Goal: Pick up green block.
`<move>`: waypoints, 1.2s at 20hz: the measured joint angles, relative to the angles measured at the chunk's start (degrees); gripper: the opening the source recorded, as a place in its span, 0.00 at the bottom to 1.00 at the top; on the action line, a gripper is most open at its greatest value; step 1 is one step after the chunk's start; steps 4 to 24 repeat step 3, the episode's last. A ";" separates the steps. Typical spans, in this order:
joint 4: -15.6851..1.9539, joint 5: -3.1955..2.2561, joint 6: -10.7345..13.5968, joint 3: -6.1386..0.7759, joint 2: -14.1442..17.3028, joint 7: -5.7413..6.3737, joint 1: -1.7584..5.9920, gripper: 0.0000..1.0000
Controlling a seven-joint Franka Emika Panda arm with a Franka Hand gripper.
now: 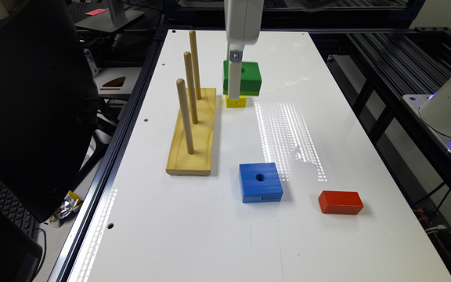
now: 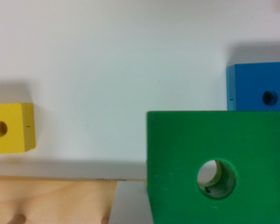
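Note:
The green block (image 1: 247,76) hangs off the table at the end of my gripper (image 1: 234,84), in the far half of the white table (image 1: 327,243). In the exterior view its lower edge overlaps the small yellow holed block (image 1: 236,102), which lies on the table behind it. In the wrist view the green block (image 2: 214,163) is large and close, its round hole showing. The yellow block (image 2: 9,127) lies well apart from it on the table below. My gripper is shut on the green block.
A wooden base with three upright pegs (image 1: 192,129) stands on the exterior view's left of the gripper; its edge (image 2: 51,200) shows under the wrist. A larger blue holed block (image 1: 260,182) (image 2: 261,86) and a red brick (image 1: 341,202) lie nearer the front.

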State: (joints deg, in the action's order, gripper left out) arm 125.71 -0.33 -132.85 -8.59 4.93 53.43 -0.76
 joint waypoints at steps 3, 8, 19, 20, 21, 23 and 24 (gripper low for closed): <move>0.02 0.00 0.61 -0.02 -0.72 0.00 0.00 0.00; 0.02 0.00 0.61 -0.02 -0.72 0.00 0.00 0.00; 0.02 0.00 0.61 -0.02 -0.72 0.00 0.00 0.00; 0.02 0.00 0.61 -0.02 -0.72 0.00 0.00 0.00; 0.02 0.00 0.61 -0.02 -0.72 0.00 0.00 0.00; 0.02 0.00 0.61 -0.02 -0.72 0.00 0.00 0.00; 0.02 0.00 0.61 -0.02 -0.72 0.00 0.00 0.00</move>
